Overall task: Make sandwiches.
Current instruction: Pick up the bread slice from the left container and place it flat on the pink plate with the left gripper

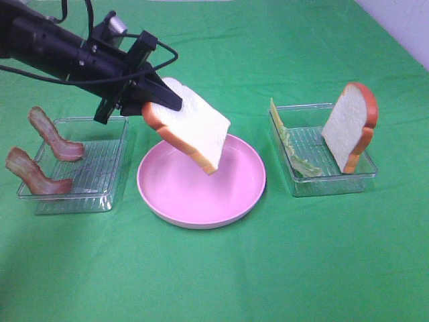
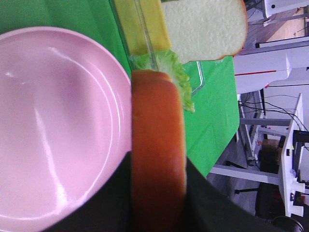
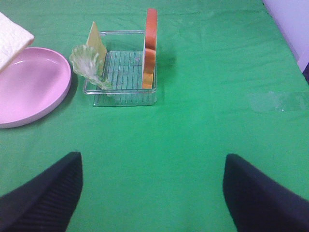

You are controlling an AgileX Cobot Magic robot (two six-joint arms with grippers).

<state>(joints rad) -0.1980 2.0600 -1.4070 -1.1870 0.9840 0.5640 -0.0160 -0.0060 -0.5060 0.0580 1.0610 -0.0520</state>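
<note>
**Left gripper clamped on a bread slice, hung tilted over the pink plate**

The slice is held by its crusted end, its free edge dipping toward the plate's middle, apparently not yet touching. A good placement would bring that low edge down near the plate's middle, lay the slice flat, then release, keeping clear of the rim. The right gripper hangs empty, jaws wide apart. The second bread slice, cheese and lettuce wait in the clear tray at the plate's three o'clock, and bacon strips in the tray at nine o'clock. No brand, label or writing is legible.
</note>
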